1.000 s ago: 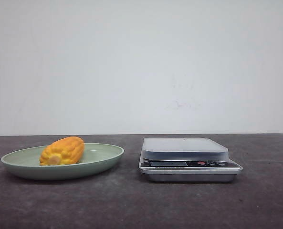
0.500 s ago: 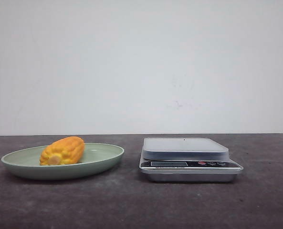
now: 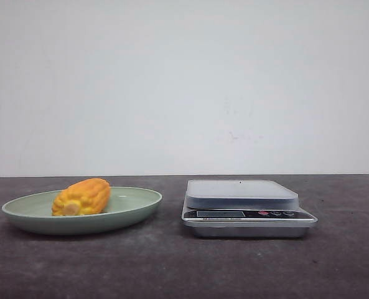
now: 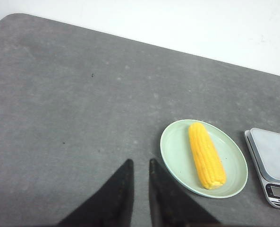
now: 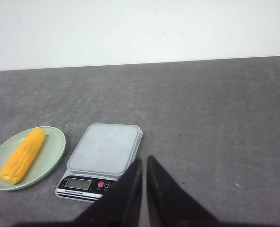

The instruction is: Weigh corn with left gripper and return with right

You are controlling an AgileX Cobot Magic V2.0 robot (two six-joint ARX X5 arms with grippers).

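- The left tool (image 4: 140, 163) has its fingers pressed almost together, with a thin gap; it holds nothing and hangs over the bare surface (image 4: 59, 94).
- The right tool (image 5: 144, 161) is the same, empty, near the scale (image 5: 102, 158).
- The surface is dark grey, before a white wall (image 3: 184, 81).
- One corn (image 3: 81, 197) lies in one green plate (image 3: 134, 208); one scale stands beside it.

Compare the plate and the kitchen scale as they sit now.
The plate is round, pale green and holds the corn; the kitchen scale is rectangular, grey and silver, with nothing on its platform. The plate sits on the left, the scale on the right. Both rest flat on the dark table, apart from each other.
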